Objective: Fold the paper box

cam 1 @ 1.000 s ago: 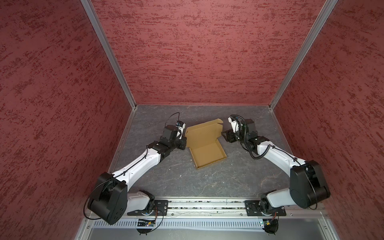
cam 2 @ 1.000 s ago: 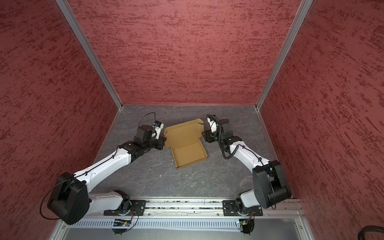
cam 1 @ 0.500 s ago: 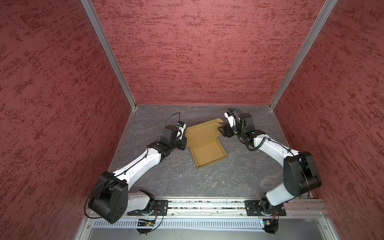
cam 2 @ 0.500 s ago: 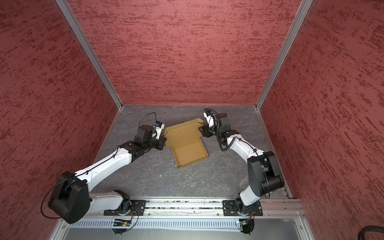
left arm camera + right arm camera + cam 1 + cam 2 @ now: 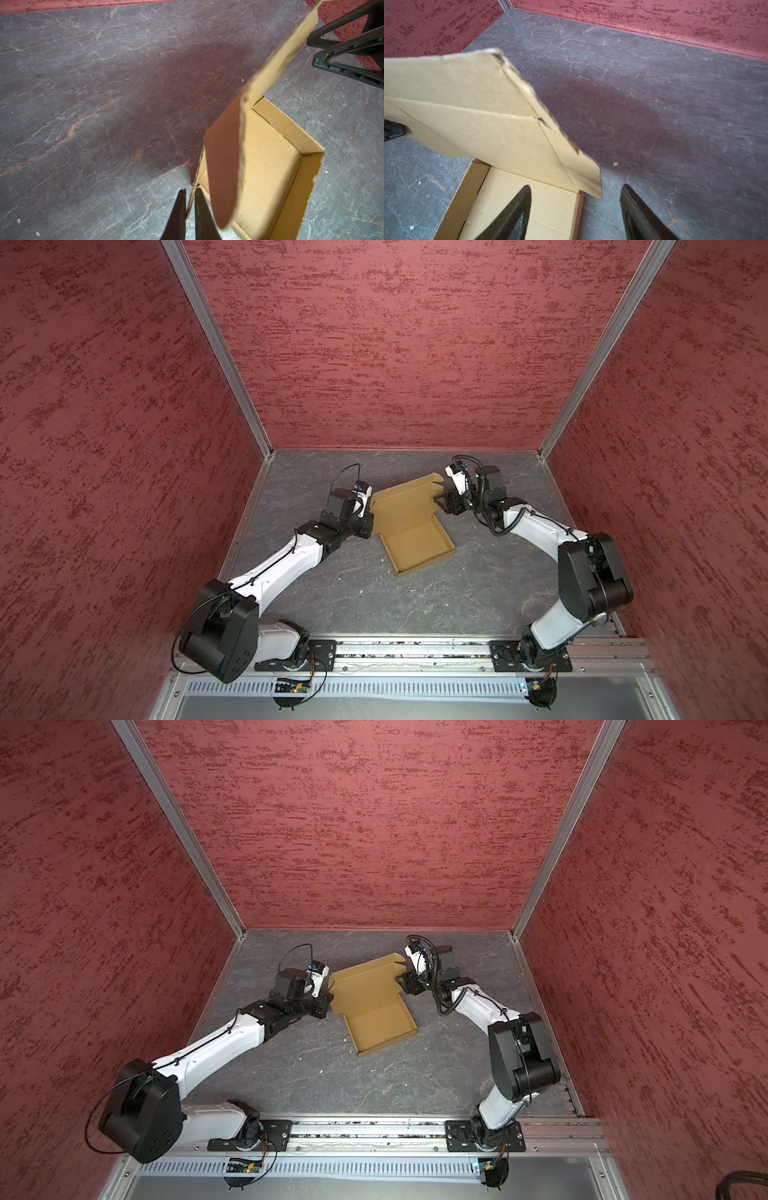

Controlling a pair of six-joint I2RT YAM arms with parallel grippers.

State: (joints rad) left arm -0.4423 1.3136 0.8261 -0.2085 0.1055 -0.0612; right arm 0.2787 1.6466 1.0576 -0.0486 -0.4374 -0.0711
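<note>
Walls [image 5: 395,344] of mottled red on three sides of a grey veined table [image 5: 415,601]. Toward the back of the table in both top views: paper box [image 5: 417,545], tray flat on the surface, lid [image 5: 405,502] raised at a slant. An arm on each side, left gripper [image 5: 371,526] at the lid's left edge, right gripper [image 5: 441,506] at its right. Too small there to read either grip. Settled by the wrist views alone: left gripper [image 5: 190,209] clamped on a thin cardboard edge of the box, fingers [image 5: 179,212] nearly meeting; right gripper [image 5: 576,209] spread wide, holding nothing, one finger [image 5: 512,214] over the tray floor, its mate over bare table.
</note>
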